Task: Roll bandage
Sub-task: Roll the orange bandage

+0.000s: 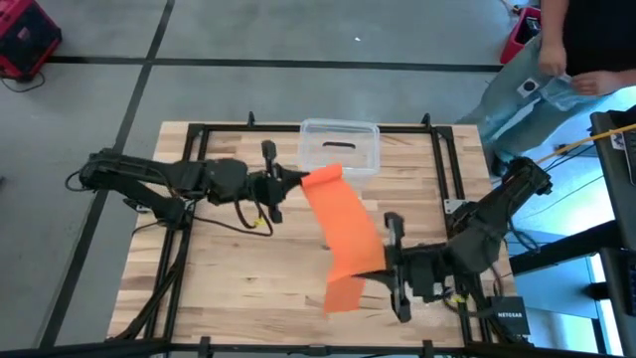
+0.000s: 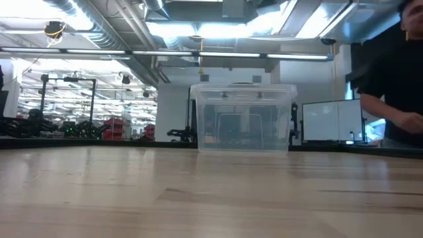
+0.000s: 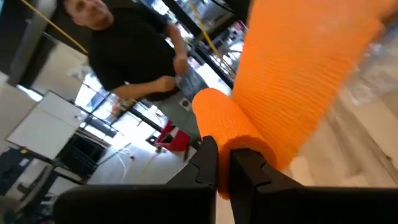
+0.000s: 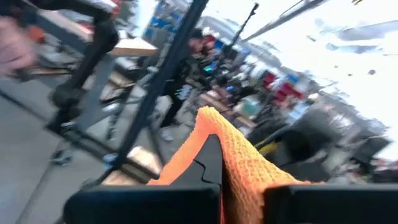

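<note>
Right now both arms are holding the bandage [image 1: 345, 237] up off the table [image 1: 229, 268], stretched between them as a long flat orange band. Over on the left, the left gripper [image 1: 294, 180] is reaching in from its side, its fingers [image 3: 208, 163] clamping one end of the strip, which is curling over them in a rounded fold in the left wrist view. From there the band is running slantwise across the middle of the table, passing just in front of the box [image 1: 341, 145] sitting at the far edge. The lower end is hanging loose near the front edge, a little past where the right gripper [image 1: 390, 261] is pinching the strip's side with its fingers [image 4: 211, 163] closed on the fabric; the weave is bunching up over them in the right wrist view. Beyond the table's far right corner, a person [image 1: 571, 45] in a dark top is standing, handling something pale that I cannot make out.
</note>
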You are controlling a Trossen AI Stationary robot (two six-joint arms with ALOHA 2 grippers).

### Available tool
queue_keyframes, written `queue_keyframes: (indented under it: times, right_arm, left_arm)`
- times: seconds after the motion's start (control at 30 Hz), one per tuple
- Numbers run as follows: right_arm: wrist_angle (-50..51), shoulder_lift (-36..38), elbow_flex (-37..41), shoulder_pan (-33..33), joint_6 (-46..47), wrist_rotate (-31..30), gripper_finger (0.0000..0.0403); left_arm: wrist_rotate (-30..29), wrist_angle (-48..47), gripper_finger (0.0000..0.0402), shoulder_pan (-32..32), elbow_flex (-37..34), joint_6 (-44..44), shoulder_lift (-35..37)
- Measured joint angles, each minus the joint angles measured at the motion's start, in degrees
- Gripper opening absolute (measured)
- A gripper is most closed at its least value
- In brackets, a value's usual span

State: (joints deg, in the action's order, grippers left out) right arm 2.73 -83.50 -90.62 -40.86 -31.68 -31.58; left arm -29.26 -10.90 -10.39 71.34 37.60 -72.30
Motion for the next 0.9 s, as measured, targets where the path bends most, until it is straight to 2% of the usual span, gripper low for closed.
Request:
queue_keyframes:
  times: [0.2,0.6,0.9]
  right_arm:
    - [0.17,0.00,-6.91,1.42,-6.92,-1.87,0.0001]
    - [0.58,-0.02,-14.36,10.98,-7.63,-7.42,0.0001]
    - [1.80,0.00,-16.60,22.96,-7.60,-12.10,0.0001]
  left_arm:
    - [0.10,2.66,0.0006,-1.59,-3.47,-1.57,-2.97]
    - [0.01,3.30,0.0007,-9.07,-3.88,-2.69,-10.01]
    - [-0.20,6.70,0.0006,-13.80,-3.85,-3.58,-12.69]
